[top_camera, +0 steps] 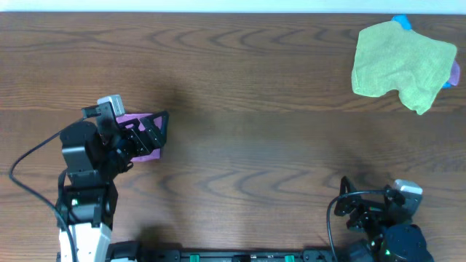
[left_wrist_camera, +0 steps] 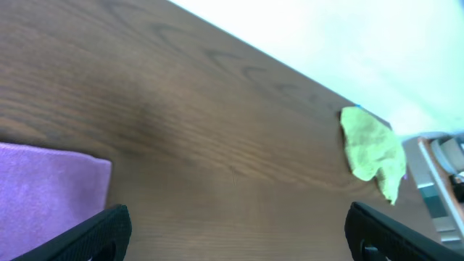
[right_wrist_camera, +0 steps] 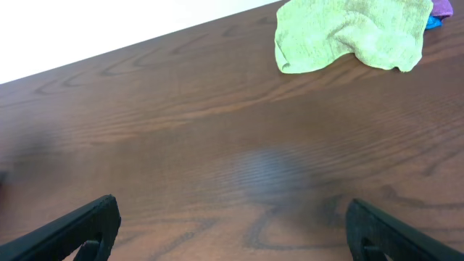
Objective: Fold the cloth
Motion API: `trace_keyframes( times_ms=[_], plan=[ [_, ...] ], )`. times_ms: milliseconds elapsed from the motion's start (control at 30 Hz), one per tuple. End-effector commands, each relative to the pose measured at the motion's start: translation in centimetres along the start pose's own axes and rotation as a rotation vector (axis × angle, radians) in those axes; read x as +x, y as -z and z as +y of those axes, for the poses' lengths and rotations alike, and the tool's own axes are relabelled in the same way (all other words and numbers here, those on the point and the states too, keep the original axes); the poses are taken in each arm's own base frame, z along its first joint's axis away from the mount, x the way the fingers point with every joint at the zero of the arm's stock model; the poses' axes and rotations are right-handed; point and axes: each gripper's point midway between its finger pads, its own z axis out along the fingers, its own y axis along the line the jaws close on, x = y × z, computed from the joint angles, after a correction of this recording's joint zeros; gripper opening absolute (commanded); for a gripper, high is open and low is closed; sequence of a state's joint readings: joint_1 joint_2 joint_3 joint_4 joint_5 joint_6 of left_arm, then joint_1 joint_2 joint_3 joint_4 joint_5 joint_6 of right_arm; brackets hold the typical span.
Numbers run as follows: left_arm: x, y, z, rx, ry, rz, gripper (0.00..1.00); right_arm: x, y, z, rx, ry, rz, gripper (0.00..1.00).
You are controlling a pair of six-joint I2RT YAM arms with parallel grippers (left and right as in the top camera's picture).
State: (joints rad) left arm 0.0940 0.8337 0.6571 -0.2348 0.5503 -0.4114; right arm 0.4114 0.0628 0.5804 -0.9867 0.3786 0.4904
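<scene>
Left wrist view: cloth (left_wrist_camera: 51,188) flat, 9 o'clock; overhead mostly hides it.
Jaws: left gripper (left_wrist_camera: 235,228), right gripper (right_wrist_camera: 232,225) both released.
Table (top_camera: 255,94): dark wood, green cloth (top_camera: 400,62) 2 o'clock.

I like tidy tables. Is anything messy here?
The green cloth lies crumpled in the far right corner, with a blue item peeking out from under it. The purple cloth looks flat.

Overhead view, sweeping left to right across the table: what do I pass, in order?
left gripper, above the purple cloth → right gripper, near the front edge → green cloth, far right. The small blue item overlaps the green cloth, so it is left out of the order.
</scene>
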Motion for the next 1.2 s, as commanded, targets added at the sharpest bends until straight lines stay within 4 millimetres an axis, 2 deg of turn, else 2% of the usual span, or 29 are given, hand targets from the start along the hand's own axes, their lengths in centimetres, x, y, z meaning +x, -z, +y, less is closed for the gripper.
trace_keyframes(
  times_ms=[0,133,267,367,500,667,767,833,967,1033,1167],
  plan=[
    [-0.8,0.9,-1.4,0.035,0.046,-0.025,0.95,0.0,0.0,-0.4,0.018,-0.017,-0.008,0.99],
    [-0.5,0.9,-2.0,0.069,0.008,-0.007,0.97,0.0,0.0,-0.4,0.018,-0.017,-0.009,0.99],
    [-0.5,1.0,-3.1,0.125,-0.161,-0.009,0.95,0.0,0.0,-0.4,0.018,-0.017,-0.008,0.99],
    [-0.9,1.2,-3.3,0.13,-0.218,-0.028,0.95,0.0,0.0,-0.4,0.018,-0.017,-0.008,0.99],
    [-2.0,2.3,-2.8,0.059,-0.251,-0.108,0.95,0.0,0.0,-0.4,0.018,-0.017,-0.008,0.99],
    [-2.3,5.2,-1.5,-0.077,-0.392,-0.234,0.95,0.0,0.0,-0.4,0.018,-0.017,-0.008,0.99],
    [-1.3,7.1,0.2,-0.175,-0.46,-0.311,0.95,0.0,0.0,-0.4,0.018,-0.017,-0.008,0.99],
    [-0.4,7.6,1.1,-0.209,-0.498,-0.337,0.96,0.0,0.0,-0.4,0.018,-0.017,-0.008,0.99],
    [2.1,7.5,3.0,-0.235,-0.499,-0.335,0.95,0.0,0.0,-0.4,0.018,-0.017,-0.008,0.99],
    [4.3,7.3,4.3,-0.248,-0.493,-0.295,0.96,0.0,0.0,-0.4,0.018,-0.017,-0.008,0.99],
    [6.7,7.2,5.9,-0.287,-0.507,-0.225,0.95,0.0,0.0,-0.4,0.018,-0.017,-0.008,0.99]
  ],
)
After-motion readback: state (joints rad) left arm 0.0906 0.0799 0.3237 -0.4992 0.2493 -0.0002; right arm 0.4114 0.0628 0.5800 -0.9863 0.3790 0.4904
